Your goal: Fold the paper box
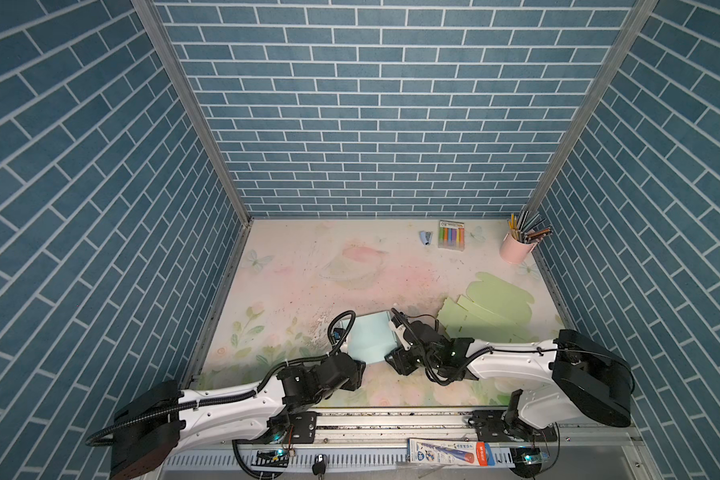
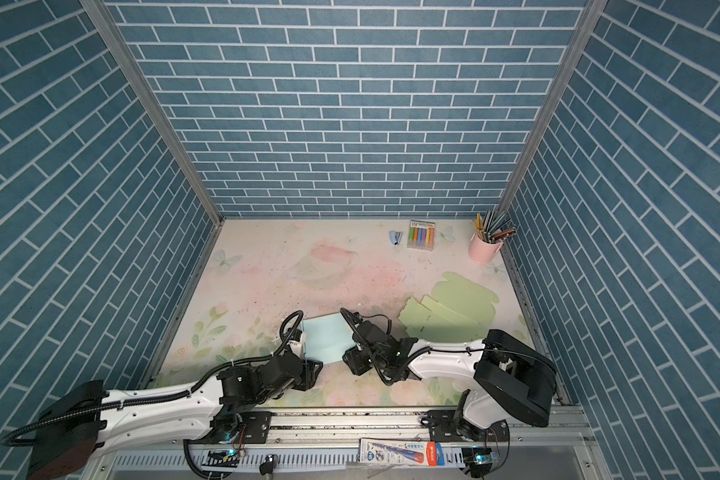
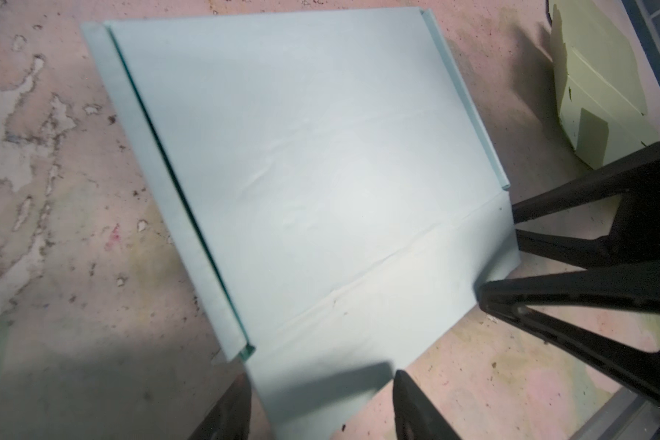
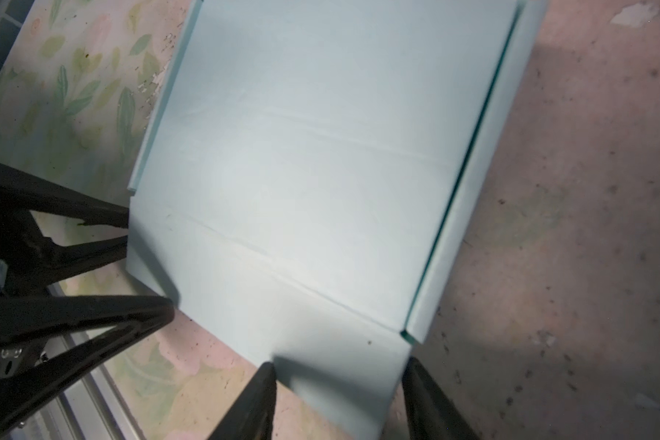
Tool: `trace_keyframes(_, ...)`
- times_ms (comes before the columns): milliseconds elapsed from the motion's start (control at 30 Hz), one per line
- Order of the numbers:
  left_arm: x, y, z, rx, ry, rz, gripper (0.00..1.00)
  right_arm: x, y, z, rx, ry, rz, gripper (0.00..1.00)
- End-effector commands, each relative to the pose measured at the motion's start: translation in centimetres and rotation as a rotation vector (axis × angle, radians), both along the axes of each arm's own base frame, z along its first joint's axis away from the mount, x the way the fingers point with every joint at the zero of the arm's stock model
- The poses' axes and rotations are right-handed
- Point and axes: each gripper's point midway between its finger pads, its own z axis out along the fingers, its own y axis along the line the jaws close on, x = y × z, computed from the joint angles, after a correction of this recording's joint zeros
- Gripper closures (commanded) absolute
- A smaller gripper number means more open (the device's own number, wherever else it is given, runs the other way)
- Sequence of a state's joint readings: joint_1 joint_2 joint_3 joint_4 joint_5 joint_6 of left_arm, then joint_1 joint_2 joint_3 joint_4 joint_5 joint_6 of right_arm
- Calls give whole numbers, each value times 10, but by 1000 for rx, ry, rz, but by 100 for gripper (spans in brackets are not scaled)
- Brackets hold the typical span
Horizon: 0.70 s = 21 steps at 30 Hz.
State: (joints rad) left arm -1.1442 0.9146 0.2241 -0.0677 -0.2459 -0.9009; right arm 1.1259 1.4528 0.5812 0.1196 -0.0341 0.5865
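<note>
Straddled paper box (image 1: pixel 371 338) flap at tabletop (image 1: pixel 308 282) front edge: left gripper (image 3: pixel 321 377), right gripper (image 4: pixel 340 364) half-open, seemingly empty, poised to fold.

Far half of the table (image 1: pixel 308 270) lies open; green cardboard (image 1: pixel 495 303) and pink cup (image 1: pixel 515 249) crowd the right.

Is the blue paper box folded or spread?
Mostly folded: the blue paper box is compact; only its near end flap still sticks out.

left pincer (image 3: pixel 321 381) parted, right pincer (image 4: pixel 340 365) parted
</note>
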Motion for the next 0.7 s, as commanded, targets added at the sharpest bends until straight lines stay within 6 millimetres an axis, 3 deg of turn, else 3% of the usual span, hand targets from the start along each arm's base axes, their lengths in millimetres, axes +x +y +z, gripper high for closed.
trace_keyframes(0, 5, 3, 2, -6, -28, 17, 41, 5, 9, 6, 15, -28, 3, 48)
trace_keyframes(667, 14, 11, -2, 41, -56, 41, 48, 9, 12, 3, -8, -46, 7, 52)
